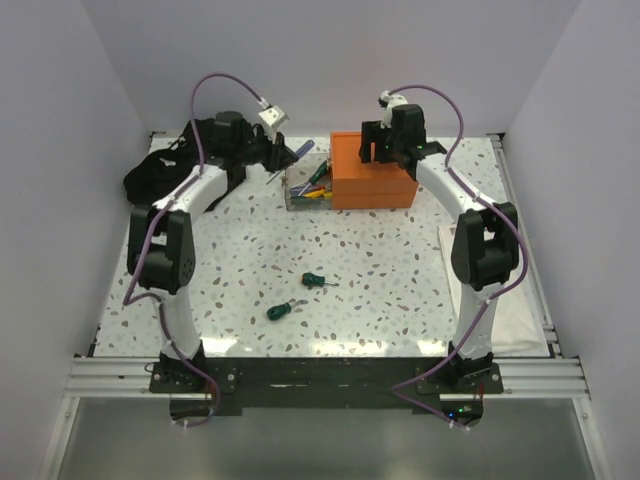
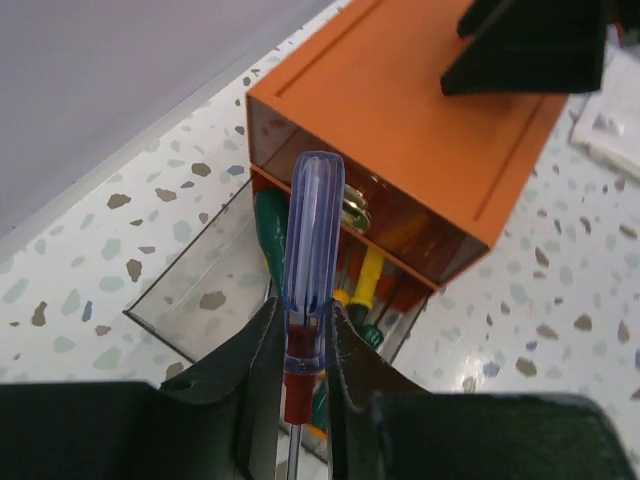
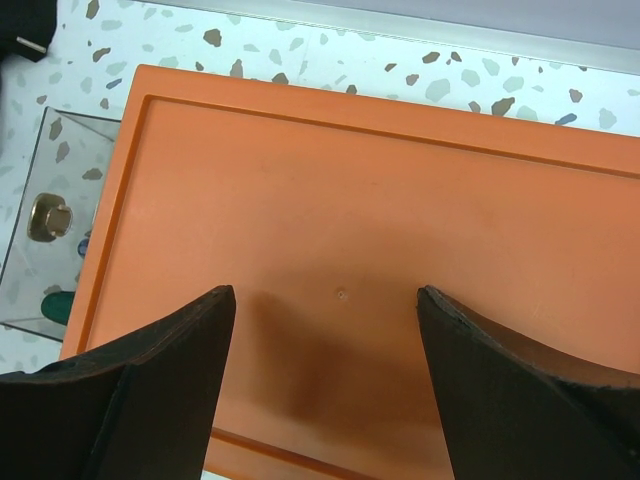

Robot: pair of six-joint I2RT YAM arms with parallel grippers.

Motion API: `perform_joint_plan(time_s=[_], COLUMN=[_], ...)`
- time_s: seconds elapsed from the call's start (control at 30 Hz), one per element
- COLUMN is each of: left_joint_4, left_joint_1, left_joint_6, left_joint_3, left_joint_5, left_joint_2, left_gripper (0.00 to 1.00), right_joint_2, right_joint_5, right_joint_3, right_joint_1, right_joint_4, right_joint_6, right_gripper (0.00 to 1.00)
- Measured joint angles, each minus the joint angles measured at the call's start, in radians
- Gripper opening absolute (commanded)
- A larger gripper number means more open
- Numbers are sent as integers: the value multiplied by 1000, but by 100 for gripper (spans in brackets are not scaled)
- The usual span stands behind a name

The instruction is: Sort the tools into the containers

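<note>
Left gripper (image 2: 303, 345): clamped on blue screwdriver (image 2: 313, 225) at its red collar, above clear bin (image 2: 190, 300) beside orange box (image 2: 420, 120). Item likely light, rigid, slick plastic; best held mid-handle. Right gripper (image 3: 325, 300): spread wide over box.

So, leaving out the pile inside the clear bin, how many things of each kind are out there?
Green screwdrivers lying loose on the table: 2
Blue screwdriver held by the left end effector: 1
Containers, the orange box and the clear bin: 2
Black cloth heap: 1
White cloth: 1
Total: 7
</note>
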Motion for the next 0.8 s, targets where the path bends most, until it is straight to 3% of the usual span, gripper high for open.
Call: perform_joint_plan(time_s=[0.23,0.63,0.67,0.77,0.8], left_joint_4=[227,349,352,348,342], left_joint_1=[-6,-26,-30,-46,-54], left_joint_6=[-378,-571,-582,-612,-624], left_joint_3=[76,76,77,79,79], left_joint_5=[-84,-173,-180,-216,-235], left_joint_2=[195,285,290,312,322], left_gripper=[0,0,4,31,36], right_joint_2=[0,0,0,0,0], right_joint_5=[1,1,2,5,7], right_joint_3=[0,0,0,0,0], right_joint_1=[0,0,0,2,2], right_joint_4=[0,-1,-1,-1,-1], right_joint_6=[-14,-29,-31,-35,-35], right_gripper=[79,80,81,81,81])
